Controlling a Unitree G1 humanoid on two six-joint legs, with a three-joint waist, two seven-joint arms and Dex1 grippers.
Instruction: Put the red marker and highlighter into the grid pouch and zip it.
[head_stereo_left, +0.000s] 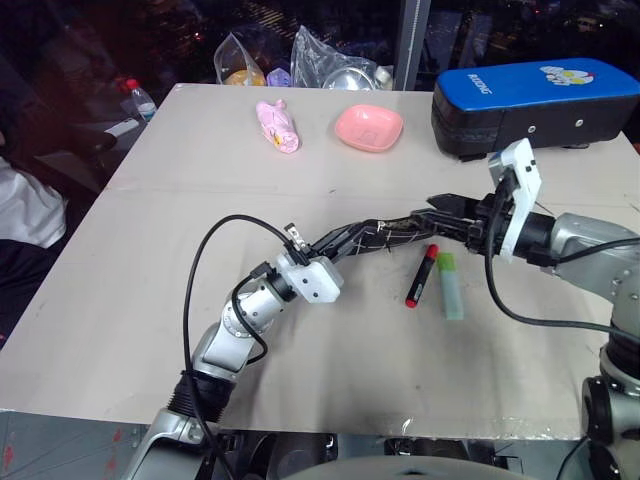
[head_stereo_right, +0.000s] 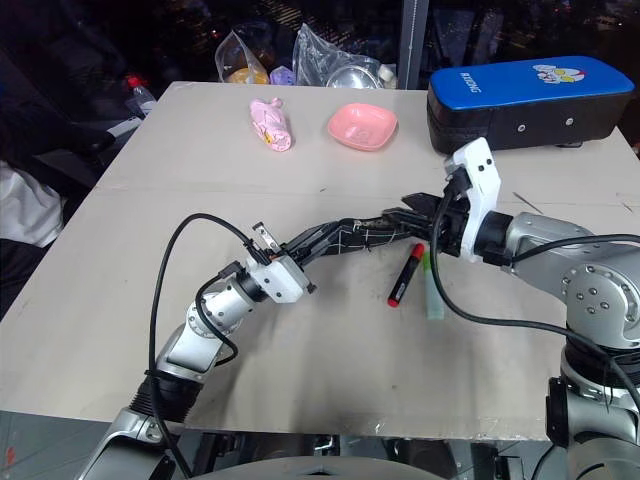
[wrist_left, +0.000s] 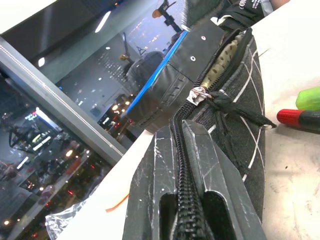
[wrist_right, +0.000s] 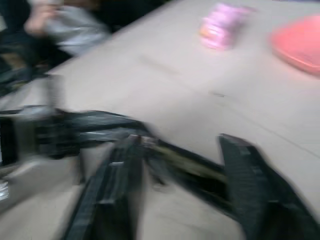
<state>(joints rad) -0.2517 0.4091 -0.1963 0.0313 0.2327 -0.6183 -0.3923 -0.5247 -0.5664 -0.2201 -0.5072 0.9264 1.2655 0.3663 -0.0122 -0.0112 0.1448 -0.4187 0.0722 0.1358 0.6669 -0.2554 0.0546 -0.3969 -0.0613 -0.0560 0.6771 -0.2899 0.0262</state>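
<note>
The grid pouch (head_stereo_left: 385, 235) hangs stretched above the table's middle, its zipper edge up. My left gripper (head_stereo_left: 335, 243) is shut on its near end, and the fingers (wrist_left: 200, 200) clamp the zipper line. Ahead of the zipper pull (wrist_left: 200, 94) the teeth gape apart. At the pouch's other end my right gripper (head_stereo_left: 440, 207) is open, its fingers (wrist_right: 255, 185) spread either side of that end; I cannot tell if they touch it. The red marker (head_stereo_left: 422, 275) and the pale green highlighter (head_stereo_left: 452, 287) lie side by side on the table under the right gripper.
A large blue-and-black case (head_stereo_left: 535, 105) stands at the back right. A pink dish (head_stereo_left: 369, 127) and a pink toy (head_stereo_left: 278, 127) lie behind the pouch. Plastic bags (head_stereo_left: 300, 60) and a bottle (head_stereo_left: 138, 100) sit at the table's far edge.
</note>
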